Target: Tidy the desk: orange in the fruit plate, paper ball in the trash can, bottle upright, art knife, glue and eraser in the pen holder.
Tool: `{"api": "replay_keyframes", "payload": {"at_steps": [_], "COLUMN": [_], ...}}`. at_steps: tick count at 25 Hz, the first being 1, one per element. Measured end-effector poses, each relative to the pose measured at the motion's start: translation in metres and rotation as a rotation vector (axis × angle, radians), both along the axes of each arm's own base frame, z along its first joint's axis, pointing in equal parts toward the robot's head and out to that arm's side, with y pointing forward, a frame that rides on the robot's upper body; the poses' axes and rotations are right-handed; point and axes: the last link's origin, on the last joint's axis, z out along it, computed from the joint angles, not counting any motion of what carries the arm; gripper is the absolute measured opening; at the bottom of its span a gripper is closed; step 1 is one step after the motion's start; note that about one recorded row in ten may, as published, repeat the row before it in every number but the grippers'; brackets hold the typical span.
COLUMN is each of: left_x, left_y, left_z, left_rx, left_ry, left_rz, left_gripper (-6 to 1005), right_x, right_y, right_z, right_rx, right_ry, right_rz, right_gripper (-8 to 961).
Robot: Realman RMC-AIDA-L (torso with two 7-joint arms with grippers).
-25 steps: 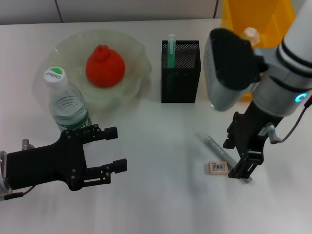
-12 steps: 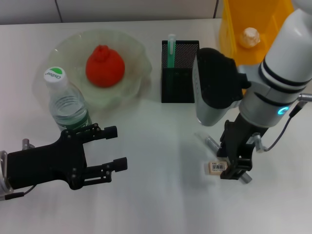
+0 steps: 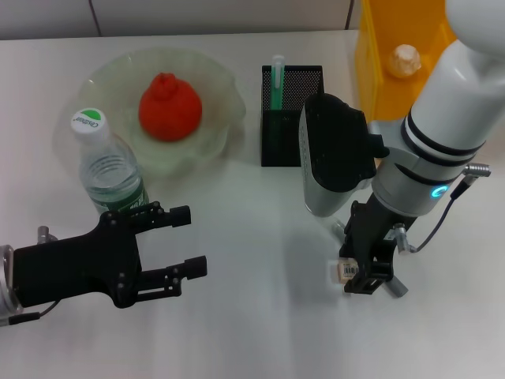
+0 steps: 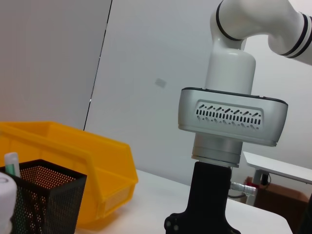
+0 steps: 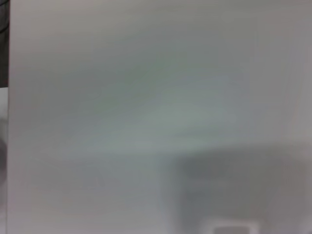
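Your right pincer (image 3: 357,278) is hanging low over the white worktop (image 3: 252,332), directly above the tiny beige rectangular eraser (image 3: 339,271) with its barcode sticker, presumably to collect it for the black square mesh pen holder (image 3: 288,126) well beyond. It is not yet clenched on the eraser; whether it is already closing you cannot tell. The eraser is lying flat; its long axis is hidden. Your left pincer (image 3: 183,241) is resting released beside the clear plastic bottle (image 3: 106,170).

Orange (image 3: 169,106) in plate (image 3: 101,79); bottle (image 3: 106,170) upright
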Motion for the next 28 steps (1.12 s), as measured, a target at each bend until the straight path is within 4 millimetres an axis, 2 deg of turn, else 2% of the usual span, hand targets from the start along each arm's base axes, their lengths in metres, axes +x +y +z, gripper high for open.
{"api": "replay_keyframes", "payload": {"at_steps": [2,13,16,18,19,20,22,23,24,25,28], "left_x": [0.0,-0.002,-0.003,-0.004,-0.004,-0.004,-0.004,-0.004,-0.005,-0.005,-0.005], "left_y": [0.0,-0.003,-0.003,-0.004,-0.004,-0.004,-0.005,-0.005,-0.005,-0.005,-0.005], "left_z": [0.0,0.0,0.0,0.0,0.0,0.0,0.0,0.0,0.0,0.0,0.0], "left_rx": [0.0,0.003,0.004,0.003,0.003,0.003,0.005,0.006,0.007,0.007,0.007], "left_ry": [0.001,0.003,0.003,0.003,0.003,0.003,0.003,0.003,0.004,0.004,0.005], "left_rz": [0.001,0.006,0.009,0.01,0.012,0.012,0.012,0.013,0.014,0.014,0.014], "left_gripper": [776,774,775,775,775,776,776,776,775,775,775], "right_x": [0.0,0.001,-0.009,-0.023,-0.039,-0.039,-0.053,-0.056,-0.06,-0.06,-0.055], "right_y": [0.001,-0.001,-0.003,0.0,0.009,0.009,0.023,0.03,0.048,0.048,0.075], "right_z": [-0.001,-0.005,0.002,0.018,0.04,0.04,0.064,0.07,0.079,0.079,0.079], "right_rx": [0.004,0.006,0.014,0.056,0.138,0.138,0.267,0.324,0.454,0.454,0.634], "right_ry": [0.002,0.002,0.031,0.089,0.183,0.183,0.32,0.379,0.489,0.489,0.585], "right_rz": [0.0,0.002,0.005,0.014,0.018,0.018,0.02,0.019,0.024,0.024,0.047], "right_gripper": [513,320,284,260,263,265,270,273,275,278,286]}}
